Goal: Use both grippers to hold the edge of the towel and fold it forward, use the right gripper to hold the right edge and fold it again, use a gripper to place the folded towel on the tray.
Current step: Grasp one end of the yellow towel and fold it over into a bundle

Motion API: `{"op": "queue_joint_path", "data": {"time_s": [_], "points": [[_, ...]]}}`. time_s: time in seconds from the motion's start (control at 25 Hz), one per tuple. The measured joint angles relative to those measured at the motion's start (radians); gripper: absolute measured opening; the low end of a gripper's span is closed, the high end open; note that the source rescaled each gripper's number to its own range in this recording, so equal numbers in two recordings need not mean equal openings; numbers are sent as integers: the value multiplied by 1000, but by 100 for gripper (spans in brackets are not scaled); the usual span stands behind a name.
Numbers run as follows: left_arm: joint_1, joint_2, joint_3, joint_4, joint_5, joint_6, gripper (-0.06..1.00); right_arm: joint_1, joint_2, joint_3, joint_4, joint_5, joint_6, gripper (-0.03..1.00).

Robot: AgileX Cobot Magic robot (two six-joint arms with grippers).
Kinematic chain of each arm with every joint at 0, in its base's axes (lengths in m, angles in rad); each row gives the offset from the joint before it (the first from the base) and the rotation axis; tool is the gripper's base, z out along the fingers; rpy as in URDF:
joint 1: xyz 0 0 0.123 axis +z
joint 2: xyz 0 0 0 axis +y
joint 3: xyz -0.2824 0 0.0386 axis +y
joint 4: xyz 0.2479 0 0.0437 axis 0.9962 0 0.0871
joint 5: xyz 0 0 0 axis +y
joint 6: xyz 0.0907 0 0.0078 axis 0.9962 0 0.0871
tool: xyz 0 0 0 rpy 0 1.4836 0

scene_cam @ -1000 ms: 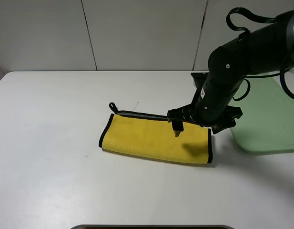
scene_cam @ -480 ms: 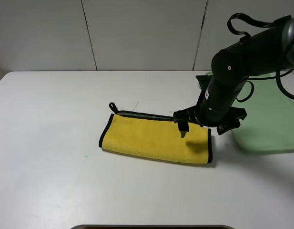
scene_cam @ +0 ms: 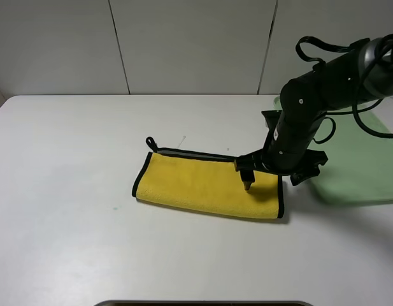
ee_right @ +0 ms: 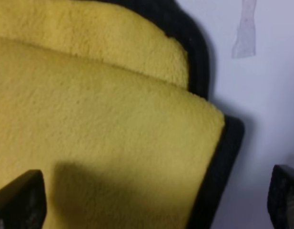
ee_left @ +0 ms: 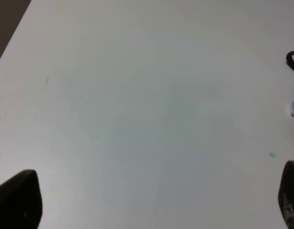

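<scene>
My right gripper (scene_cam: 271, 180) has drifted along the plush yellow microfibre towel with black piping (scene_cam: 202, 185) towards its right end and sunk lower, so its spread black fingers (ee_right: 18, 200) now stand to either side of that end's far corner. They are as wide apart as they go and hold nothing. The towel lies already folded once into a long strip in the middle of the white desk (scene_cam: 69, 191), a little towards the right side. By my judgement, the forward fold is done and I am lining up on the right edge (scene_cam: 282, 197) for the second fold. From my wrist the two yellow layers do not lie quite flush at that corner: the lower one pokes out past the upper one, so I will need to pinch both. My left gripper (ee_left: 151, 198) hangs well apart over bare desk, also wide open and empty, and only the towel's small black corner loop (scene_cam: 150, 143) peeks into its view. The large pale green plastic tray (scene_cam: 362, 172) waits at the desk's right edge, near the towel's right end, with my own arm hanging over the gap. A small white scrap (scene_cam: 183, 140) lies just behind the towel. Nothing stands between my fingers and the piping.
</scene>
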Motion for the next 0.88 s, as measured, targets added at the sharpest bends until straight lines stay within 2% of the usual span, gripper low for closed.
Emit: {"op": "queue_joint_path", "data": {"time_s": [0.32,0.68,0.8,0.88], "points": [[0,0,0,0,0,0,100,0,69,-6,23,-14,-46,100],[0,0,0,0,0,0,100,-10,94,-16,95,-23,-125,100],[0,0,0,0,0,0,100,-9,94,-18,107,-25,-129,86],[0,0,0,0,0,0,100,-6,94,-18,116,-31,-130,73]]}}
